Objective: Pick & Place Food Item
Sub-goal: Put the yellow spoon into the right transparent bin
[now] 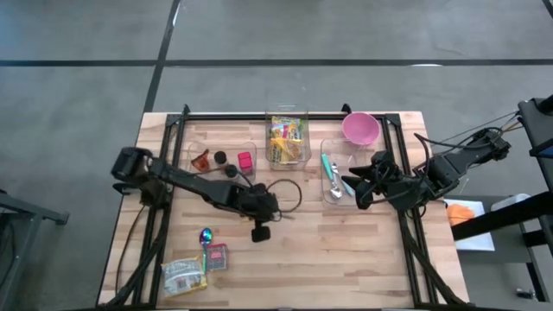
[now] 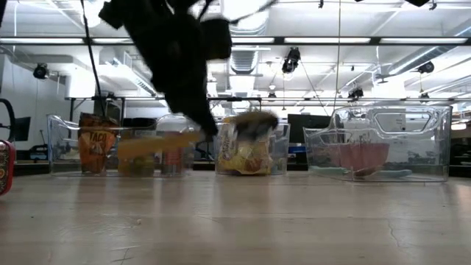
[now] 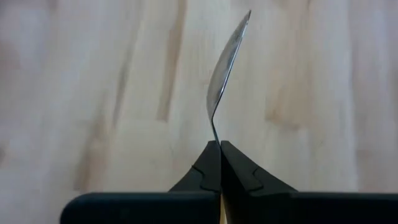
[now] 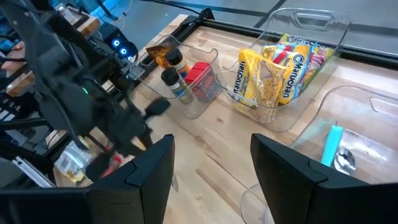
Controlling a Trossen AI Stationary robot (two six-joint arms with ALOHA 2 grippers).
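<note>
Above the pale wooden worktop (image 3: pixel 93 93), the left gripper (image 3: pixel 219 149) jaws are clamped on the thin handle of a silver metal spoon (image 3: pixel 225 68) projecting ahead of them, which may pivot or slip; the right gripper (image 4: pixel 211 168) jaws stand apart, empty.

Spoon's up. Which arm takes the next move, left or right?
Left, probably. The left gripper is shut on the spoon above the table; the right gripper hangs open, holding nothing.

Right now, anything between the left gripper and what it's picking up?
Nothing visible. The left gripper is shut on a thin silvery spoon-like piece, held over bare table. The right gripper waits open by the utensil bin.
</note>
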